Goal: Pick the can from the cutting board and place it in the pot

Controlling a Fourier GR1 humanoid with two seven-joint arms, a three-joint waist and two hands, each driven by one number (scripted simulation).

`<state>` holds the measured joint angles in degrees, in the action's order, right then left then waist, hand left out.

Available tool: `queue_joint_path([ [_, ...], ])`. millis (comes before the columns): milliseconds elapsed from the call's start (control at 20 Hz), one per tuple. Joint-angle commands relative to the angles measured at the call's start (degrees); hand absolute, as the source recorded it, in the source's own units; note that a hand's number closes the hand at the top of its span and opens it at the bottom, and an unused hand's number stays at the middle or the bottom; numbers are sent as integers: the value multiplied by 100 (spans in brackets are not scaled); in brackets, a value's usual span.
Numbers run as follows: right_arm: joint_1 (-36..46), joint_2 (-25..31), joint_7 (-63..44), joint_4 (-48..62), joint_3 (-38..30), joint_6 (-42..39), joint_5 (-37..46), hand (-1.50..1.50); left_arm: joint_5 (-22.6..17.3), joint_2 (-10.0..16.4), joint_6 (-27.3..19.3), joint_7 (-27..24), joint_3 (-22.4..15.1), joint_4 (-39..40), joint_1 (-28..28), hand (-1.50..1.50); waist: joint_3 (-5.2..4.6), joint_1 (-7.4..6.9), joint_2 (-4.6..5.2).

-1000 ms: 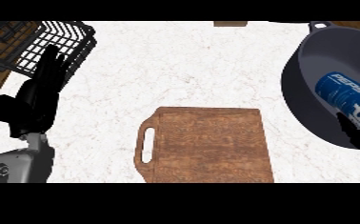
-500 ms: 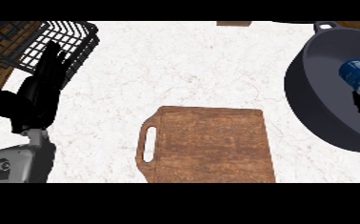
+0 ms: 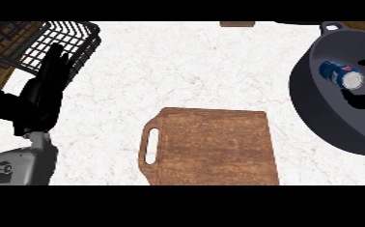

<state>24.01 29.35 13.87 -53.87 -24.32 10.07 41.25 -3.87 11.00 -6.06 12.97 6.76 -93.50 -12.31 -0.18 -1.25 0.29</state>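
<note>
Left hand (image 3: pixel 44 95) at our left edge, fingers straight and upright; blue can (image 3: pixel 341 74) on its side inside pot (image 3: pixel 314 110)

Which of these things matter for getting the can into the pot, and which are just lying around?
For the job: can, pot, cutting board.
Just lying about: black wire basket, small brown object at the far edge.
</note>
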Motion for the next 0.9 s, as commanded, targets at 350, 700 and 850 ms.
queue_joint_path([
  [350,959,-173,1196,1781,-506,-1211,-1221,-150,45,-8,9,31,-33,-18,-17,0,39,-44,19],
  [700,1195,445,1596,2333,-1546,-2109,-2420,-150,-8,-28,29,-152,72,119,41,0,32,36,8],
  [850,1258,828,1609,2741,-1792,-2487,-2709,-150,-39,16,26,-66,123,69,-57,0,31,35,3],
])
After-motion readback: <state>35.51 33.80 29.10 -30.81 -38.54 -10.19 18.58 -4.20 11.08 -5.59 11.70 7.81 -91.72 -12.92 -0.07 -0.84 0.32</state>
